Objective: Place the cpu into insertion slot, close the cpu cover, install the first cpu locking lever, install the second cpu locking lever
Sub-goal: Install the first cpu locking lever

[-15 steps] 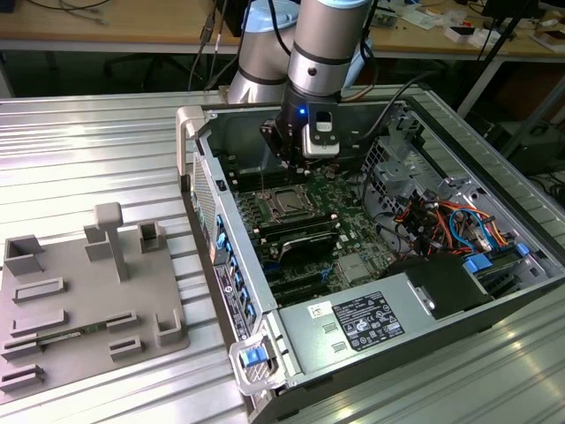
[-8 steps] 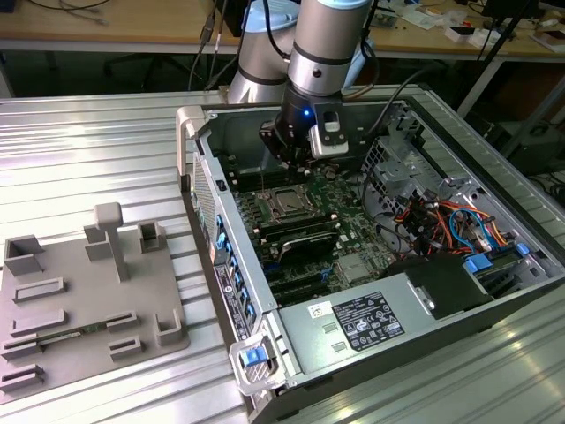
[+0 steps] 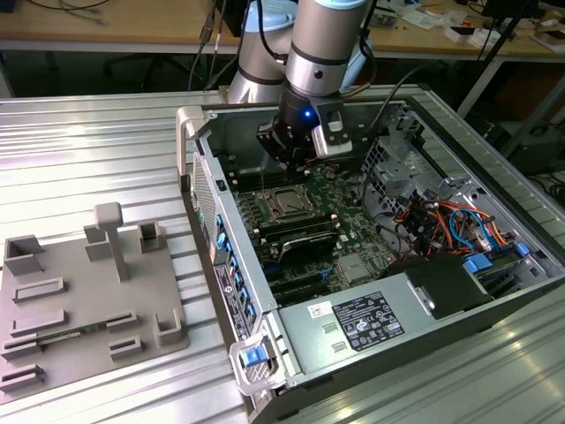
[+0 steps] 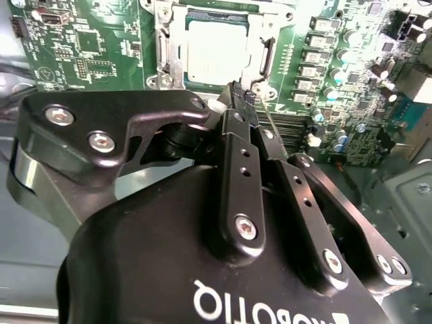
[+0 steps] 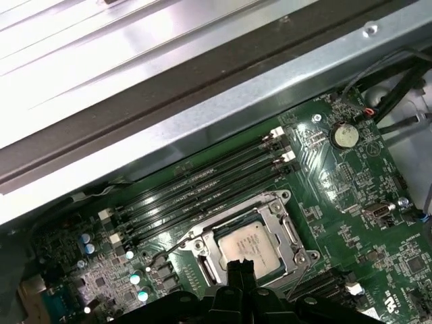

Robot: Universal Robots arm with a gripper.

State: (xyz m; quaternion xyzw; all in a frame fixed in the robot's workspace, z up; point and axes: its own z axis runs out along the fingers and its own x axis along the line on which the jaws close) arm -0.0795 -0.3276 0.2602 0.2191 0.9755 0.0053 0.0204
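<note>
The gripper (image 5: 241, 265) had its fingers pinched narrow, gripping nothing I could see. Just beyond its tips the chip (image 5: 243, 241) lay in the socket (image 5: 208, 262), the cover (image 5: 289, 233) flat around it.

My robotics lab bench.
I work on a ribbed silver aluminium surface (image 3: 88, 150); beyond it runs a long wooden workbench (image 3: 106, 35) strewn with loose cables (image 3: 84, 11).
</note>
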